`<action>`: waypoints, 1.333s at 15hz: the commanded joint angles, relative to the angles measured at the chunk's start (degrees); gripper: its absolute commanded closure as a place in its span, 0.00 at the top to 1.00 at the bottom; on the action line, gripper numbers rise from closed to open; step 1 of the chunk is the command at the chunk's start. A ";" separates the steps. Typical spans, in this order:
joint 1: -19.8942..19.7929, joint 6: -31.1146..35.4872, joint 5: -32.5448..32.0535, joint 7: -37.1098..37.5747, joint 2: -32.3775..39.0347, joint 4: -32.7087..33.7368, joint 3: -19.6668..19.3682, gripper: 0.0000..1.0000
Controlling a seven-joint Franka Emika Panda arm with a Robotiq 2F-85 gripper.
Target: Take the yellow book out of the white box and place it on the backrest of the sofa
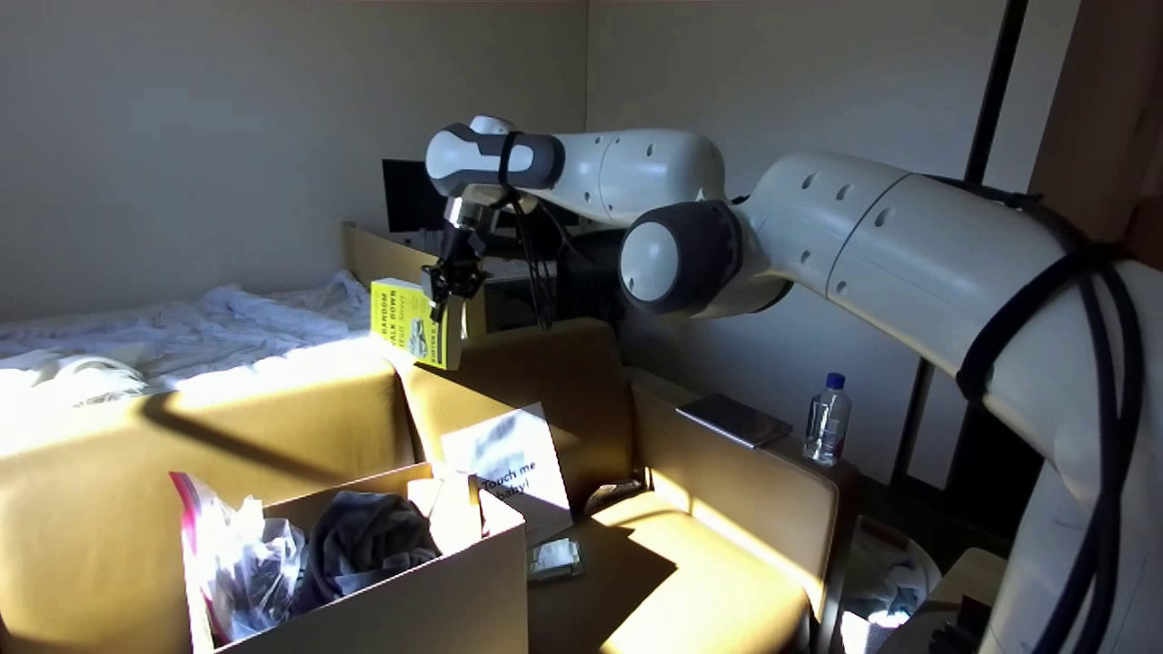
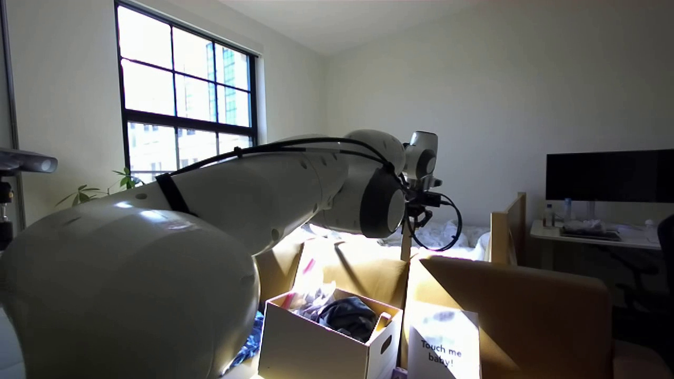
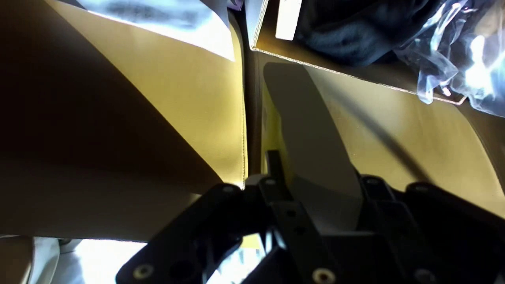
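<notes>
Yellow book (image 1: 400, 320), bright, with dark sideways lettering and a small picture on its cover, is held tilted in the gripper (image 1: 445, 298), as an exterior view shows; the jaws pinch it at its upper right. It is outside the white box (image 1: 454, 590), up by the top edge of the backrest (image 1: 554, 368) of the sofa (image 1: 745, 559); I cannot tell whether the two touch. At near left the box holds a clear plastic bag (image 1: 259, 563) and dark cloth (image 1: 368, 540). Right of it a white sheet (image 1: 509, 481) reading "Touch me baby!" leans on the backrest, and a small packet (image 1: 554, 559) lies on the seat. A flat dark item (image 1: 731, 420) and a blue-capped bottle (image 1: 827, 422) are on the right armrest (image 1: 754, 495). Sun and hard shadow cross the tan upholstery; beyond it is a bed (image 1: 236, 313) with rumpled white covers.

In an exterior view the arm (image 2: 147, 295) fills the near left and blocks part of the scene; the book is hard to make out there. A window (image 2: 187, 87) is on the left, and a monitor (image 2: 611, 176) stands on a desk (image 2: 632, 240) at far right.

In the wrist view the book shows edge-on between the jaws, yellow along one side, its edge grey in shade.
</notes>
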 commanded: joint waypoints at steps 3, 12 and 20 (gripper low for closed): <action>-9.75 1.60 7.54 0.11 -1.91 -0.47 5.08 0.09; -24.27 2.79 22.08 -1.52 -0.71 0.61 15.27 0.09; -27.87 13.64 32.82 -0.75 4.57 0.39 20.60 0.09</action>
